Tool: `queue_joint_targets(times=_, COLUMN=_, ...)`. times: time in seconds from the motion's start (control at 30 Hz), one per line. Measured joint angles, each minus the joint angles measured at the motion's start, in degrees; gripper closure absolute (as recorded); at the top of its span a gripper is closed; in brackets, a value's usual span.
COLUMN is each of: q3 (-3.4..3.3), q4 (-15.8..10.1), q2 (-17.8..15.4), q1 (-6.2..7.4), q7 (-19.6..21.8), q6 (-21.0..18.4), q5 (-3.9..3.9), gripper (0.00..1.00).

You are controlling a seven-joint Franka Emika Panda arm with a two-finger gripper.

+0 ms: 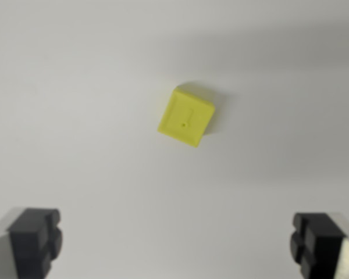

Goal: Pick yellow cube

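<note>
Looking down in wrist view: cube (pixel 186 117) yellow, above centre, rotated, resting on white table (pixel 75 116), small hole in top face. Gripper (pixel 175 241) spread wide, black fingertips (pixel 36 238) at bottom corners, well apart from cube, holding nothing.

The gripper (pixel 175 241) hangs spread wide, its black fingertips (pixel 35 239) (only the tips show) at the near corners, holding nothing.
</note>
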Motion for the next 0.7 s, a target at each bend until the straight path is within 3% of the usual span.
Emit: queue_joint_targets(times=0.7, q3=0.0, q4=-3.38, q2=3.56, q1=0.09, q7=4.59, q6=6.62, q5=-0.05, gripper=0.0)
